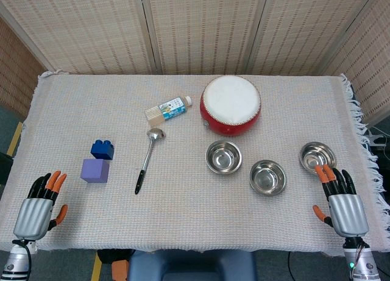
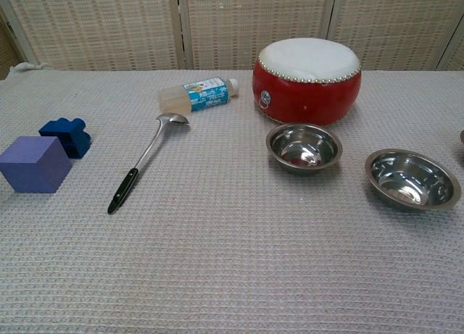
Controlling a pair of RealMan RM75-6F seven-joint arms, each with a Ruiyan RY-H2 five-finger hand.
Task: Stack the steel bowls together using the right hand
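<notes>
3 steel bowls, all separate, none stacked: left bowl [image 1: 223, 156] below the red drum [image 1: 231, 104]; middle bowl [image 1: 267, 177] just right of it; right bowl [image 1: 317, 156] apart, touching nothing but just beyond my right hand [image 1: 341, 202]. That hand: fingers spread, holding nothing. My left hand [image 1: 38, 206]: same, at the near left edge of the table [image 1: 183, 220].

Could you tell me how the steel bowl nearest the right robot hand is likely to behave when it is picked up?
The steel bowl looks thin and shiny, so it is probably light, rigid and somewhat slippery. Its shallow, rounded wall gives the right robot hand little to grip, so it may slide on the woven cloth before lifting.
</notes>
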